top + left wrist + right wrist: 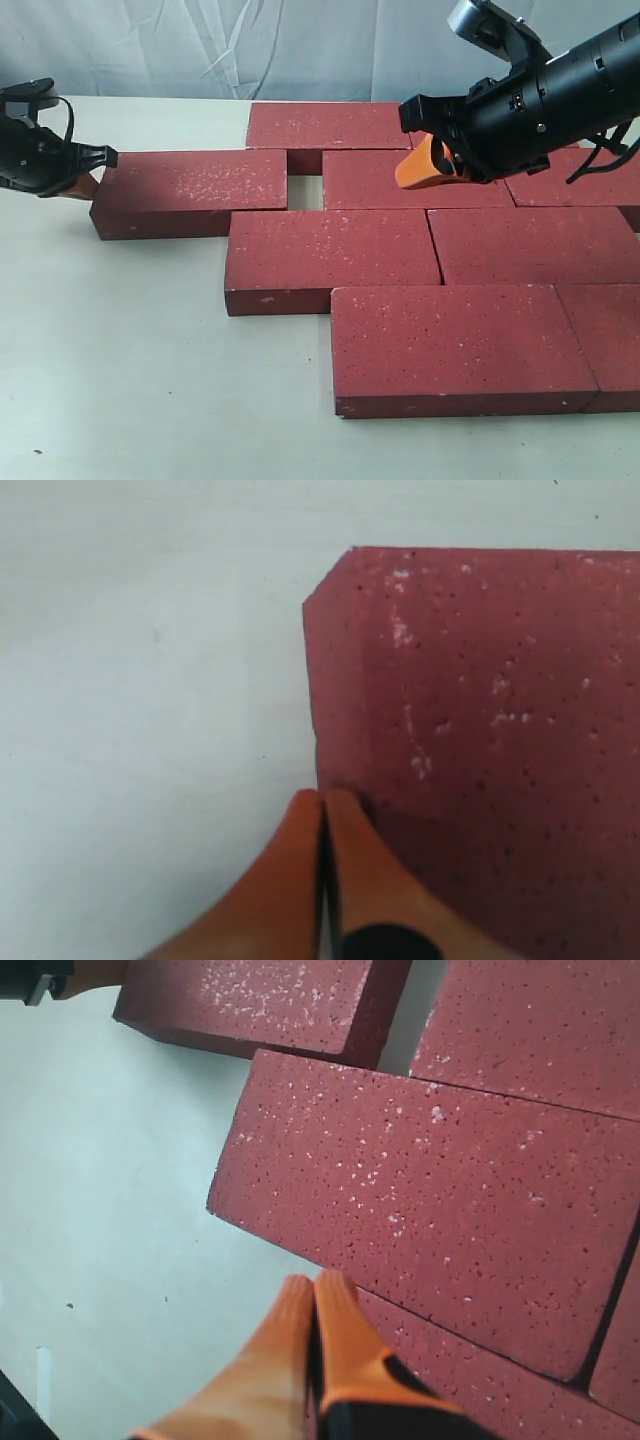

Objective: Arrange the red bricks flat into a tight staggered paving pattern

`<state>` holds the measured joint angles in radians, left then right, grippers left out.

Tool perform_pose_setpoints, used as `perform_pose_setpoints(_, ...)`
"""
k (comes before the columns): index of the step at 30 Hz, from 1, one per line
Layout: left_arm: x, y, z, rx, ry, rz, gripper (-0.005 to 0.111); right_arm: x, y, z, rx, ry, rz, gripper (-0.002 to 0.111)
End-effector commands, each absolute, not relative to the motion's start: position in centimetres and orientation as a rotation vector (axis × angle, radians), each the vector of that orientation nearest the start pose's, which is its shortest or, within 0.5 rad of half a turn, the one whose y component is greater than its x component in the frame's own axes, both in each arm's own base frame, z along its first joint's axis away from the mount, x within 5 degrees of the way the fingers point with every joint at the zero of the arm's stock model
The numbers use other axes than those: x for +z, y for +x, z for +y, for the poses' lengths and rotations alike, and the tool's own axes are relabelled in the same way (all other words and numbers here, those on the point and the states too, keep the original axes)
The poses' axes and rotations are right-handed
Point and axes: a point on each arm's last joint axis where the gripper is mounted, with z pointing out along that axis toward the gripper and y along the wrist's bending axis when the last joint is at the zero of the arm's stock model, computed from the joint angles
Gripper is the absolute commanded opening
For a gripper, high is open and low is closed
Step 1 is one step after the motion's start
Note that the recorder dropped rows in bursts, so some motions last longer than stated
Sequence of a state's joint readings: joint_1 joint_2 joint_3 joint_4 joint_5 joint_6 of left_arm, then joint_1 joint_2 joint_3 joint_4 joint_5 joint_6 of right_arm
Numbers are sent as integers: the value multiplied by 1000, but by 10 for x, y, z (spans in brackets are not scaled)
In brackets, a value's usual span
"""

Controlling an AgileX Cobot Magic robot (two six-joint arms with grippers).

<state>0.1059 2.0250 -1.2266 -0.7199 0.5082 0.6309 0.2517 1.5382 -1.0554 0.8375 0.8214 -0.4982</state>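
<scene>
Abutting leftmost brick [480, 730]: pinched left tool [322, 805]

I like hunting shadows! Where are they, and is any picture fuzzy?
Exterior view: soft even light, faint shadows beside the rough dark red rectangular bricks. Left wrist view: slightly fuzzy, a shadow darkens the brick near the left gripper's orange fingers. Right wrist view: brick specks sharp, right gripper's orange fingers a bit blurred.
</scene>
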Motion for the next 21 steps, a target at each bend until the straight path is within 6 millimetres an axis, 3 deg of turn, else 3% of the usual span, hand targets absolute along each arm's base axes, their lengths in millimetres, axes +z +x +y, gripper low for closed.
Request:
perform_pose_setpoints(1, 136, 403, 0, -411, -22, 2631, 0, 267, 286, 124, 886, -354, 2553, -1)
perform_pose_setpoints(15, 137, 404, -37, -408, 153, 2607, 0, 267, 285, 124, 888, -356, 2556, -1)
perform_pose_setpoints(21, 137, 406, -33, -321, 219, 2582, 0, 267, 285, 124, 888, -356, 2556, -1)
